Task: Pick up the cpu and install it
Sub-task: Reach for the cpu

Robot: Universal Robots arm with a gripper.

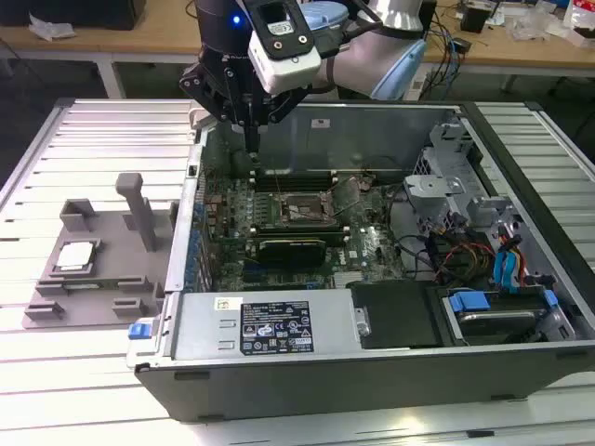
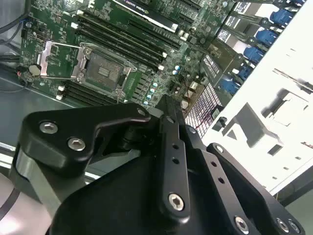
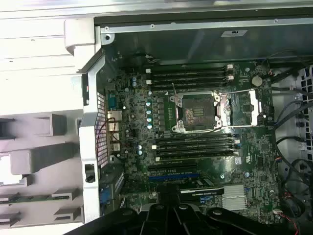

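The gripper [image 1: 253,139] hangs pointing down over the far corner of the open computer case [image 1: 372,358] on the exterior view's left. It is drawn narrow, its tips together, and holds nothing. In the second wrist view its black linkages converge on one point above the motherboard [image 2: 146,29]. Below and just beyond it lies the motherboard socket [image 1: 299,206], bare, with its metal load plate [image 3: 257,105] swung open to one side. Both wrist views show the socket's dark contact field and the raised frame plainly, while the exterior view shows them small among the memory slots. The cpu [image 1: 74,255] is well apart from the gripper and outside the case. It lies flat in a recess of the grey fixture [image 1: 93,293] on the slatted table [image 1: 84,130], at the exterior view's left. Its silver metal top faces up. It is square, so it has no long axis; its edges run roughly along the fixture's own edges. The exterior view gives this placement, with an upright grey post [image 1: 139,209] standing between the cpu and the case wall.
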